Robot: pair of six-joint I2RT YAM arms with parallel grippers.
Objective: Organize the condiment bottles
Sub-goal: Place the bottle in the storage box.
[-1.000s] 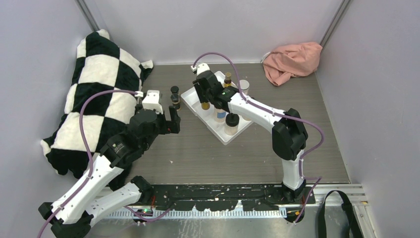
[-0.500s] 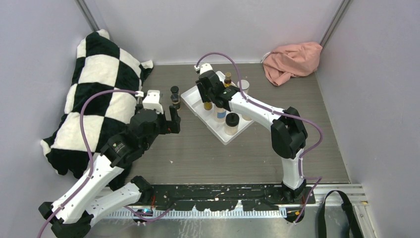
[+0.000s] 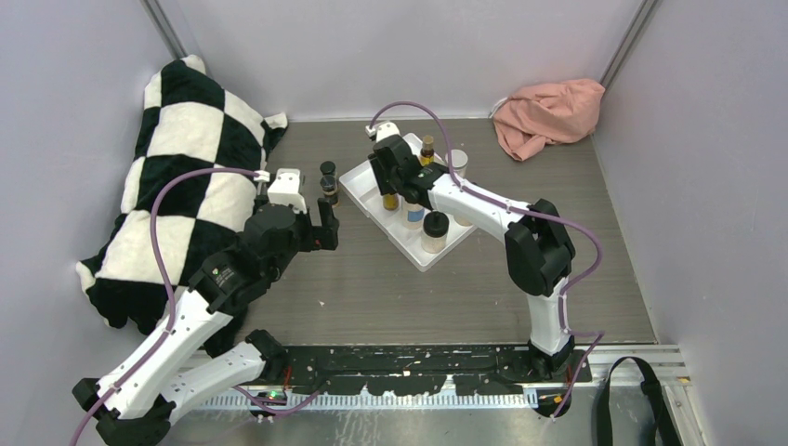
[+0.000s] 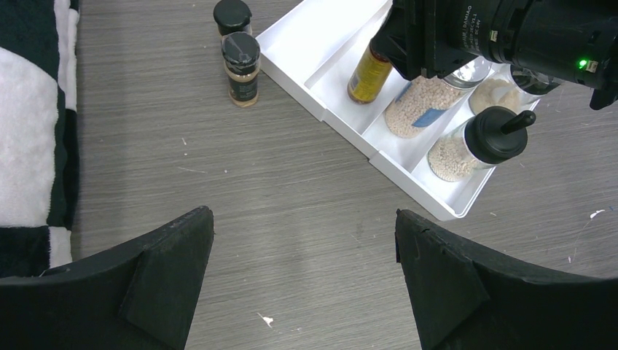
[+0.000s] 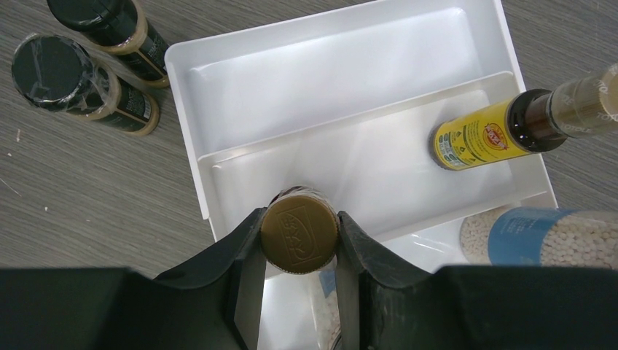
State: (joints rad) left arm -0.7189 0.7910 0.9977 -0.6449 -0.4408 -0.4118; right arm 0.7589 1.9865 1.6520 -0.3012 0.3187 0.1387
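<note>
Inside the clenched right claw, an amber bottle shares a tray lane with its twin, grouping like kinds; left claw gapes.

Left arm and right arm: white link shells alternating with black cylindrical joint housings. A lilac cable arches over each arm. The fingers are matt black and wedge-shaped. The right wrist housing carries white lettering and a green indicator lamp.
</note>
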